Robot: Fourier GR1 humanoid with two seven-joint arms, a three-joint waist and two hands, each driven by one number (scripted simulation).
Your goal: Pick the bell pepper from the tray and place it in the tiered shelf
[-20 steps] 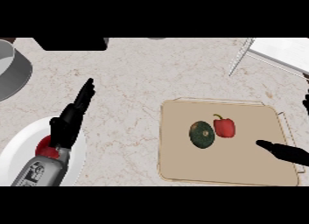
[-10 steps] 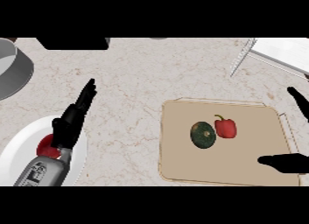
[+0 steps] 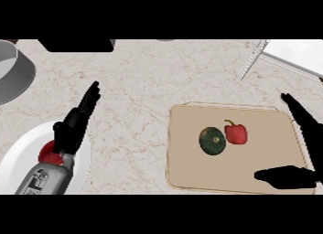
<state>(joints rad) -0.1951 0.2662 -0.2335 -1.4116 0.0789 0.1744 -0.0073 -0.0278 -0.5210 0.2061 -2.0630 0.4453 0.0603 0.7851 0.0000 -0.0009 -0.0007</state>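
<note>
On the worktop (image 3: pixel 143 87), the tray (image 3: pixel 191 173) sits at right, holding the bell pepper (image 3: pixel 236 134) just right of a squash (image 3: pixel 212 140). The tiered shelf (image 3: pixel 292 52) stands far right; a plate (image 3: pixel 15 160) lies near left, a pot (image 3: pixel 8 73) far left.

The left hand (image 3: pixel 74 125) and its forearm cover part of a red thing (image 3: pixel 49 154) on the white plate (image 3: pixel 18 157) at eight o'clock; what it is I can't tell. The plate runs out of view at its lower edge. A grey pot (image 3: pixel 8 73) at ten o'clock is cut by the left edge. The tiered shelf (image 3: pixel 292 55) at two o'clock shows only a corner
</note>
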